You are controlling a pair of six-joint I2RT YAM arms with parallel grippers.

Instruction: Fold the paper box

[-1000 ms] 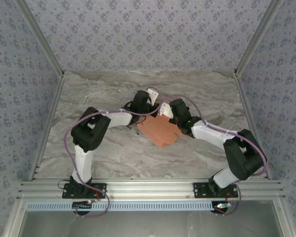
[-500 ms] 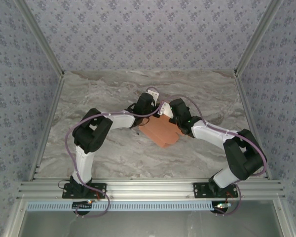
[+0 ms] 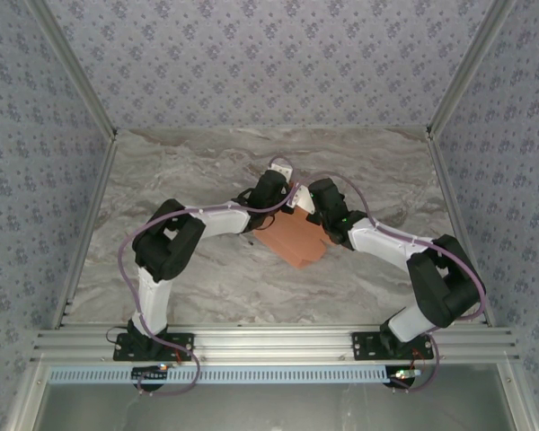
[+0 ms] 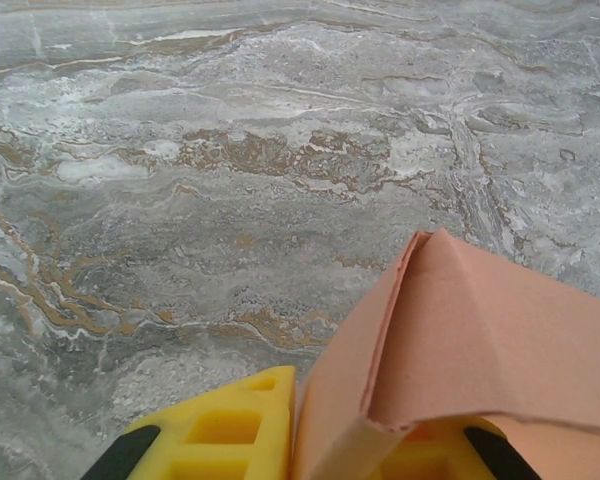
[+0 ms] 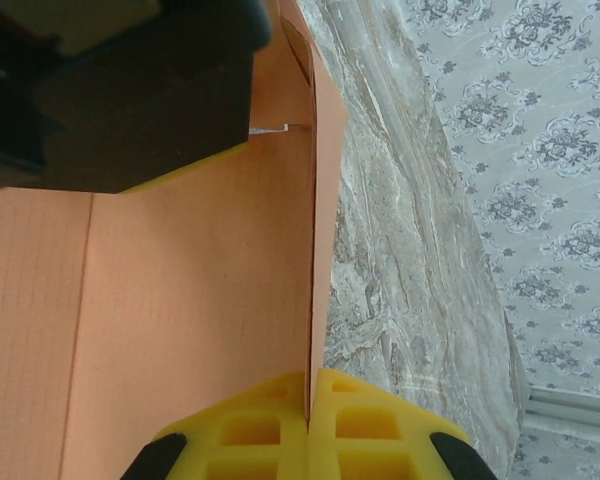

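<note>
Paper box [image 3: 294,241] sat mid-desk [image 3: 189,162], salmon-orange and partly folded, between the two arms. Right tool [image 5: 310,425] was clamped on a thin upright wall of the box, its yellow pads meeting on the card edge. Left tool [image 4: 330,445] straddled a folded corner flap, with one yellow finger [image 4: 215,435] outside it and the other tucked under the card. The jaws stood narrow, but the wrist view did not settle whether they really pinched the flap. Both tools were close together at the box's far end.
</note>
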